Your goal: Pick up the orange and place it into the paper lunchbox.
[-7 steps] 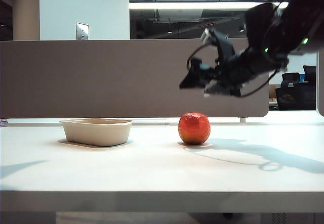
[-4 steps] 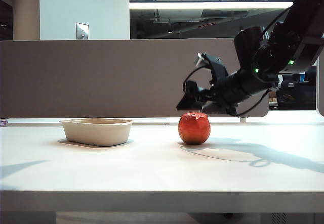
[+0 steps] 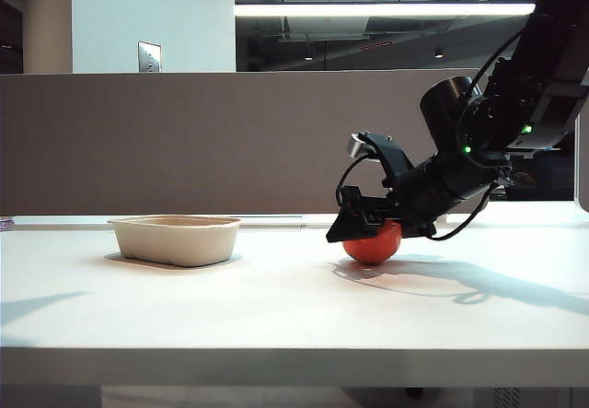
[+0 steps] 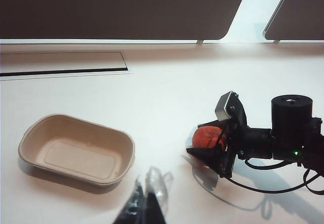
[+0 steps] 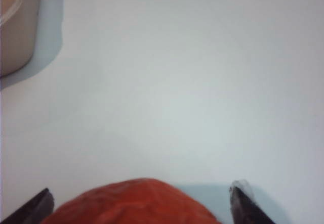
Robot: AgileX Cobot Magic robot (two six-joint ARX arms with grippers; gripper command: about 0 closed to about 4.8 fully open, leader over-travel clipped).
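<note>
Right tool [image 3: 354,228] lowered astride orange [image 3: 375,245], left tool [image 4: 147,196] idle

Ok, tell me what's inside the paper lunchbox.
Nothing: the paper lunchbox shows a bare floor. The orange sits apart, between the right gripper's open jaws.

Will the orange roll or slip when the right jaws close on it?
Probably apt to roll: the orange is round and sits free on the table. Its glossy skin may slip. The right gripper, open, straddles it, which should centre it.
</note>
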